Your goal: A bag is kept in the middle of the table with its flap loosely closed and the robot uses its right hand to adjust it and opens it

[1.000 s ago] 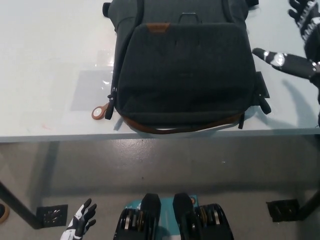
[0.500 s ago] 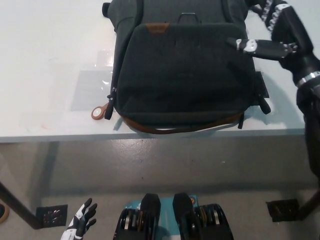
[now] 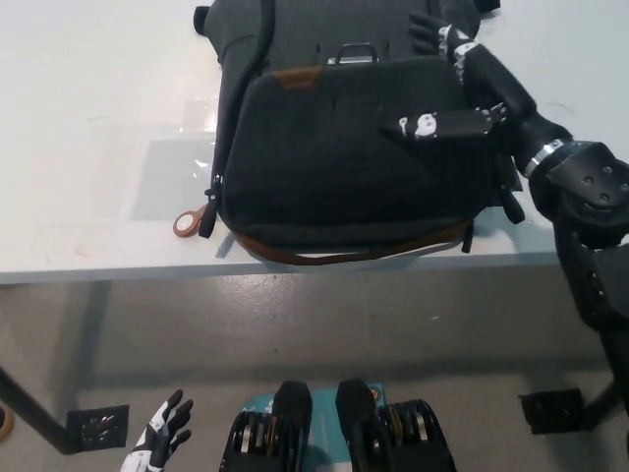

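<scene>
A dark grey backpack (image 3: 344,147) with brown leather trim lies flat in the middle of the white table (image 3: 88,147), its flap (image 3: 324,128) down over the front. My black right hand (image 3: 462,93) lies on the flap's right side with fingers spread, one reaching across the flap and others reaching toward its top edge near the metal buckle (image 3: 354,51). It holds nothing. My white left hand (image 3: 162,440) hangs low at the bottom left, under the table level, fingers apart.
A round tan zipper pull (image 3: 190,222) lies on the table at the bag's left side. A clear plastic sheet (image 3: 172,172) lies flat left of the bag. The table's front edge runs just below the bag; grey floor lies beyond it.
My right hand has moved left from the table's right edge onto the bag's flap. The flap's top edge has shifted slightly toward the front, the buckle still showing. The left hand has stayed put.
</scene>
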Controlling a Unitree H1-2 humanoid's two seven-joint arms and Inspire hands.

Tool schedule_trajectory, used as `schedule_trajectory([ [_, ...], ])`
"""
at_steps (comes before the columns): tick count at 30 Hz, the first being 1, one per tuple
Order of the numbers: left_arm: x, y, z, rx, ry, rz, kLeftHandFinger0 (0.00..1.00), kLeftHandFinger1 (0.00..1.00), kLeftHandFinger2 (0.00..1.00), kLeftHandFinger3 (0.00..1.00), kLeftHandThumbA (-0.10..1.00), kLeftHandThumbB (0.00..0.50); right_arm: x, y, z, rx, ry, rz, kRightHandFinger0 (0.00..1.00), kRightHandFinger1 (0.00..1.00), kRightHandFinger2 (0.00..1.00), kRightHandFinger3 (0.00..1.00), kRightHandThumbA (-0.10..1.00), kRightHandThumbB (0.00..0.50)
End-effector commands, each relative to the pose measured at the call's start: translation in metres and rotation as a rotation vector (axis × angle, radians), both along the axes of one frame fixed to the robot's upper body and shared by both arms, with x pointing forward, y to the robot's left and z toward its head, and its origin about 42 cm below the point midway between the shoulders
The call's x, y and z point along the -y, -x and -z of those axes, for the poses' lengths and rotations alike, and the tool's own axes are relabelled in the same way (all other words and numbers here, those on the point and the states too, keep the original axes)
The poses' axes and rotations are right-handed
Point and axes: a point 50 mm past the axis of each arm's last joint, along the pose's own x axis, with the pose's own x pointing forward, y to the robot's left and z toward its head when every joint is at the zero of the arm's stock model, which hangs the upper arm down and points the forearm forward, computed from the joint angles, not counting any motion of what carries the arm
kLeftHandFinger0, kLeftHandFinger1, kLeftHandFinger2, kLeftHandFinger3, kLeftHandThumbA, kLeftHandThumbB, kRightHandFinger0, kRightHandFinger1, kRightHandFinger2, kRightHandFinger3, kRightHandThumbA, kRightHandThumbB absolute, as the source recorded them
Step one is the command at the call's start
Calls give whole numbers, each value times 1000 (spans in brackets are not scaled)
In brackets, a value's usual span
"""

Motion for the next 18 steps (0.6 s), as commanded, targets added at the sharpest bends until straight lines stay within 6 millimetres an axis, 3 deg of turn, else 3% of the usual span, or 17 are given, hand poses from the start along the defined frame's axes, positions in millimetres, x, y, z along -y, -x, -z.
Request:
schedule_trajectory([
  [1,-2,2,-10,63,10,39,1000,1000,1000,1000,1000,98,-11,-13,-12,65,182,-61,1000,1000,1000,1000,980,461],
  [6,-2,-1,-12,71,4,47,1000,1000,1000,1000,1000,120,-5,-21,2,-15,206,-62,1000,1000,1000,1000,883,482],
  [7,-2,-2,-12,74,1,49,1000,1000,1000,1000,1000,116,-5,-21,4,-13,200,-63,1000,1000,1000,1000,818,455],
  [8,-2,-2,-12,76,1,51,1000,1000,1000,1000,1000,116,-5,-21,4,-11,198,-63,1000,1000,1000,1000,814,447],
  [9,-2,-3,-13,79,0,53,1000,1000,1000,1000,1000,111,-6,-20,5,-8,188,-52,1000,1000,1000,1000,729,445],
  [10,-2,-3,-13,78,2,56,1000,1000,1000,1000,1000,110,-7,-21,8,-13,152,-8,488,499,505,501,311,290],
  [11,-3,-4,-13,80,2,59,1000,1000,1000,1000,1000,110,-9,-22,8,37,167,45,103,220,304,258,149,275],
  [12,-3,-5,-14,81,1,59,1000,1000,1000,1000,1000,111,-11,-21,7,87,191,70,43,240,397,300,51,282],
  [13,-3,-5,-14,77,-1,59,1000,1000,1000,1000,1000,120,-14,-16,4,106,180,79,2,268,486,367,-94,221],
  [14,-4,-6,-15,73,-2,56,1000,1000,1000,1000,1000,127,-16,-14,1,117,173,81,0,317,557,467,-99,173],
  [15,-4,-6,-15,72,-7,56,1000,1000,1000,1000,1000,130,-17,-12,-1,128,171,86,40,413,690,672,-100,119],
  [16,-4,-6,-15,73,-7,55,1000,1000,1000,1000,1000,130,-16,-11,-3,148,166,88,83,475,768,774,-100,95],
  [18,-4,-8,-15,77,-3,58,1000,1000,1000,1000,1000,126,-15,-8,-7,158,128,94,92,488,779,790,-100,111],
])
